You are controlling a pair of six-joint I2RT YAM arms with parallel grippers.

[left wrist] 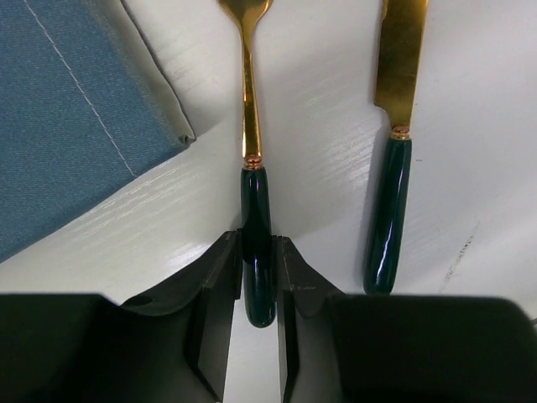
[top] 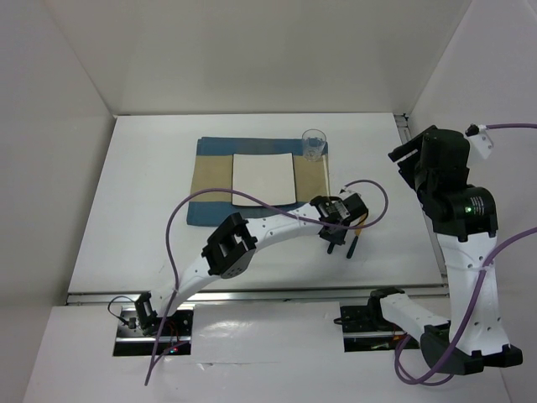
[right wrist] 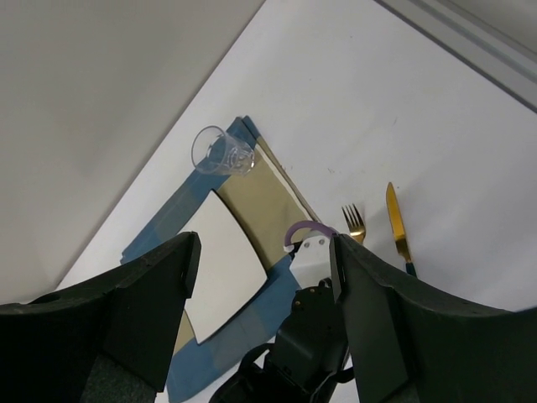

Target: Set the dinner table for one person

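The dinner table [top: 143, 210] is a large matte-white top. My left gripper [left wrist: 258, 243] is shut on the dark green handle of a gold fork [left wrist: 250, 109], which lies on the table just right of the blue-and-tan placemat [left wrist: 67, 109]. A matching knife [left wrist: 394, 151] lies parallel to the fork's right. From above, the left gripper [top: 333, 242] is beside the placemat's [top: 210, 168] near right corner. A white square plate [top: 263, 178] lies on the placemat and a clear glass [top: 314, 144] stands at its far right corner. My right gripper [right wrist: 264, 243] is open, empty and raised high.
A metal rail [top: 419, 193] runs along the table's right edge, beside the right arm [top: 457, 201]. White walls close in the back and both sides. In the right wrist view the glass [right wrist: 221, 152], plate [right wrist: 222, 269], fork [right wrist: 354, 222] and knife [right wrist: 396, 222] show far below.
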